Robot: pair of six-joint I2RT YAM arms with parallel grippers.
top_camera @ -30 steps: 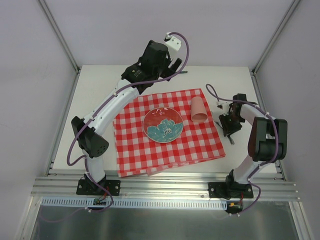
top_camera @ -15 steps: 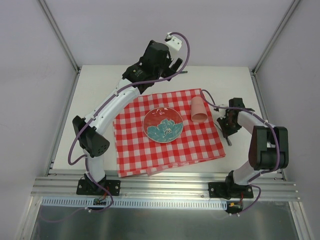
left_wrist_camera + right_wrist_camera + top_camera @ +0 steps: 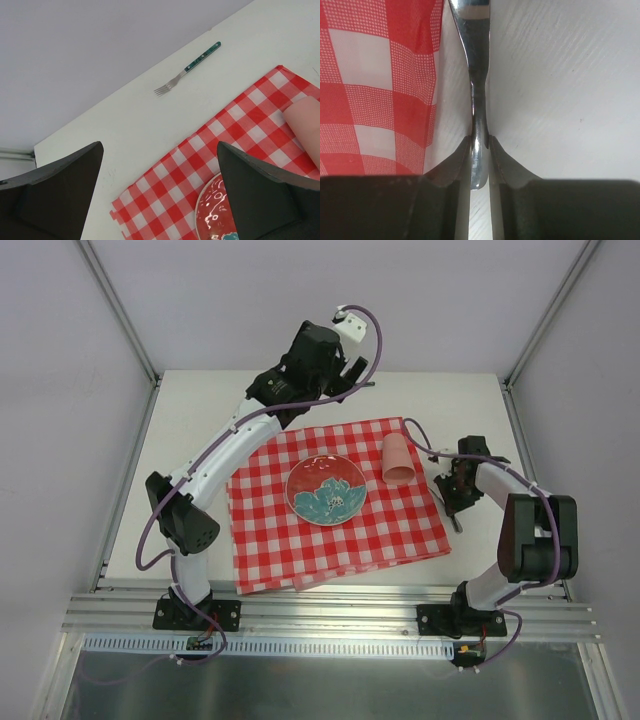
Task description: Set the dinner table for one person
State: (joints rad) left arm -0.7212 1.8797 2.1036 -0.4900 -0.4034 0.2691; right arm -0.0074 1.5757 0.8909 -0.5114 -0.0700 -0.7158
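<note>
**rigwatcher:** Anyone catch what the right end effector (image 3: 480, 142) was doing? From overhead I couldn't really tell.

**tess_k:** The wrist cam had it pretty clear. Its two fingers (image 3: 452, 162) were pinched on the thin handle of a metal utensil (image 3: 479, 95), one on each side. It could've been a spoon or a knife, since the business end ran out of the picture. The utensil sat just beside the right edge of the red-and-white checked cloth (image 3: 390, 530), over bare worktop (image 3: 200, 430).

**rigwatcher:** And the left one?

**tess_k:** The left end effector (image 3: 157, 150) was spread wide with nothing between the fingers. It hung over the far side of the worktop, above the cloth's far edge. A fork (image 3: 187, 68) with a green handle lay flat on the bare surface beyond the cloth, close to the back wall.

**rigwatcher:** Where was the worktop in all this?

**tess_k:** It filled the middle of the overhead view, off-white, with the aluminium rail (image 3: 330, 615) along the near edge by the arm bases. The cloth lay across its centre. A red plate (image 3: 326, 489) with a teal flower sat on it, and a pink cup (image 3: 399, 460) lay on its side near the cloth's far right corner.
</note>
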